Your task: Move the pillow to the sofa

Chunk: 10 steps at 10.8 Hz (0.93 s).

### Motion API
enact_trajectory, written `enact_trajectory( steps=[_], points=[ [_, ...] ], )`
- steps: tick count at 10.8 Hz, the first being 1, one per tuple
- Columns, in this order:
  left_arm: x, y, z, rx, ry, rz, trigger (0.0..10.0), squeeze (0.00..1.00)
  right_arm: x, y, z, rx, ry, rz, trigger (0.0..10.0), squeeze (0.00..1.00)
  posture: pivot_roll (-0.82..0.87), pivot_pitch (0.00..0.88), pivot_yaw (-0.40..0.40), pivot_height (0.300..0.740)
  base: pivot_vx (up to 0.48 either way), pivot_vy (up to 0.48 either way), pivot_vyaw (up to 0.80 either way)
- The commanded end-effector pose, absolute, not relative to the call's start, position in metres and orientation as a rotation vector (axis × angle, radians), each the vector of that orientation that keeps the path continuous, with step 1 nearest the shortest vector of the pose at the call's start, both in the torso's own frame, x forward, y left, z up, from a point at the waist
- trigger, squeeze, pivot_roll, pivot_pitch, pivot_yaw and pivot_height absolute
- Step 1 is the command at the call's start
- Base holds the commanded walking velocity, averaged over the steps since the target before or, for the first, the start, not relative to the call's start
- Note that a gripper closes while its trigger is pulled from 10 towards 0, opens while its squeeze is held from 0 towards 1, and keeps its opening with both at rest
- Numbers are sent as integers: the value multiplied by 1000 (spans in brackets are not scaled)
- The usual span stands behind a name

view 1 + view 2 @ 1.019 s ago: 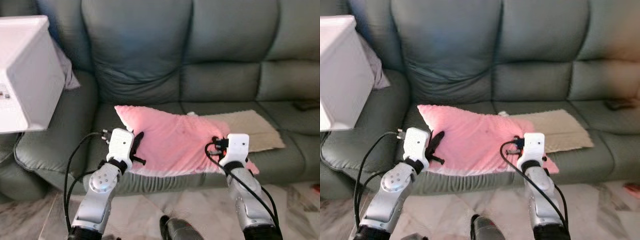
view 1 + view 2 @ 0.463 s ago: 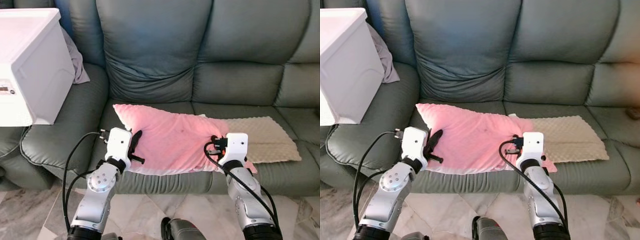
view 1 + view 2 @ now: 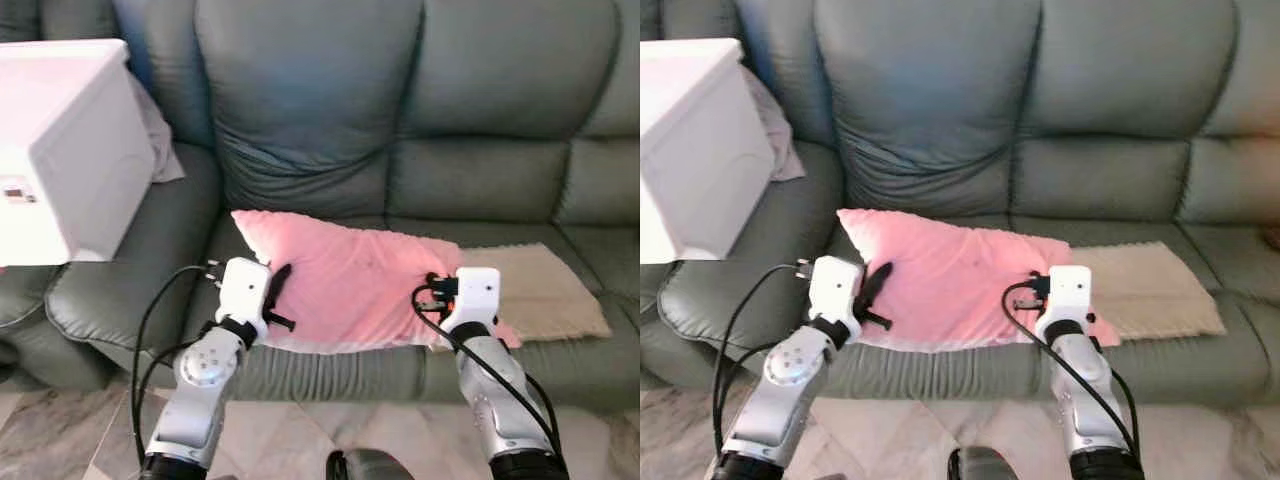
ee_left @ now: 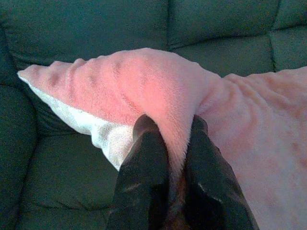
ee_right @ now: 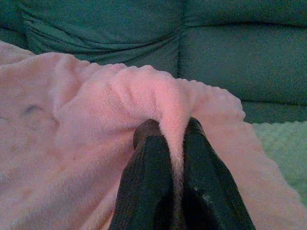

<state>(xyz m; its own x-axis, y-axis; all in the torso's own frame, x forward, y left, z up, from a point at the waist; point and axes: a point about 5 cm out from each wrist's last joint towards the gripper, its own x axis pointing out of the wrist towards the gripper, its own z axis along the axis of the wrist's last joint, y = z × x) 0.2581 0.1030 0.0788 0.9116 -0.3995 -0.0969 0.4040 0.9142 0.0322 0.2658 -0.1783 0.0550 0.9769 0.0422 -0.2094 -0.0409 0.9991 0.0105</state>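
Note:
A pink fluffy pillow (image 3: 355, 285) is stretched between my two grippers, over the front of the grey-green sofa (image 3: 310, 120) seat. My left gripper (image 3: 275, 295) is shut on the pillow's left edge, a fold of pink fabric pinched between its black fingers (image 4: 144, 167). At the pillow's right edge my right gripper (image 3: 440, 300) is shut on another fold (image 5: 172, 110). I cannot tell whether the pillow's underside touches the seat cushion.
A beige textured mat (image 3: 545, 290) lies on the sofa seat to the right of the pillow. A white box-like appliance (image 3: 60, 150) stands at the left over the sofa's arm, with a pale cloth (image 3: 160, 140) behind it. Marble floor (image 3: 300, 440) lies below.
The camera has shifted slightly, and the sofa sits a little differently in the picture. Both grippers keep the same hold on the pillow.

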Motion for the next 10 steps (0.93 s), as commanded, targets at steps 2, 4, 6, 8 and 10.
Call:
enact_trajectory(
  steps=[2,4,6,8,10],
  points=[
    [260,101,87,56,52,-431,10000,0,268,-174,61,11,187,60,10000,0,-74,43,-40,740,351,0,0],
    [259,101,87,53,53,-439,10000,0,268,-174,61,10,190,61,10000,0,-75,43,-40,740,358,0,0],
    [259,100,86,54,55,-441,10000,0,268,-174,60,8,193,60,10000,0,-77,44,-40,740,347,0,0],
    [260,100,87,55,54,-441,10000,0,268,-174,60,8,195,60,10000,0,-75,44,-40,740,330,0,0],
    [260,100,85,49,63,-435,10000,0,268,-174,59,7,198,63,10000,0,-74,45,-41,740,0,0,0]
  ],
)
